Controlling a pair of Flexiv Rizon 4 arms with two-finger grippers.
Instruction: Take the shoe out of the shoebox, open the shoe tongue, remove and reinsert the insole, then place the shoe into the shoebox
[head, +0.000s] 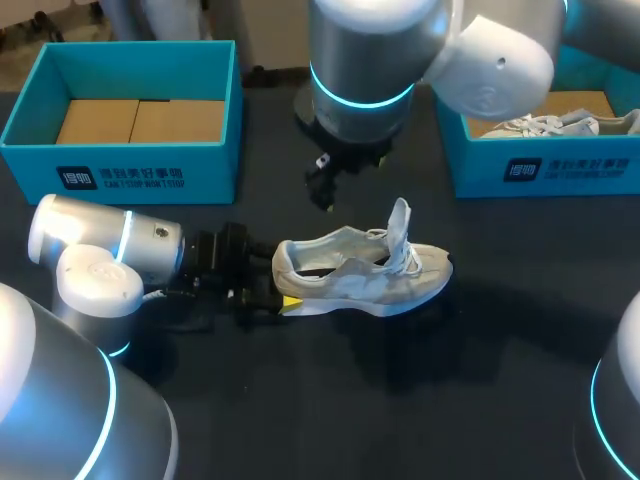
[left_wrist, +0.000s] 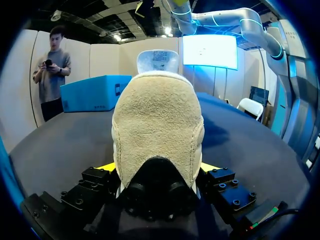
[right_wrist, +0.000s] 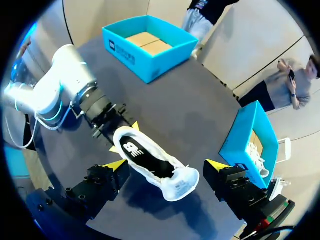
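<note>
Gripping beige suede-and-mesh sneaker by heel in left gripper, long axis left to right; right gripper spread, directly above.

The left arm is showing rounded silver-white shells, with a ring at one joint glowing cyan. The right arm is wearing the same pale grey casing, a cyan band glowing around its thick cylinder and a white domed cap bulging beside it. The left gripper and the right gripper are both showing black, blocky bodies dotted with small screw heads, and their fingers are ending in bright yellow wedges. A red and green strip is showing at the left gripper's base, with a black cable curving beside it.
</note>
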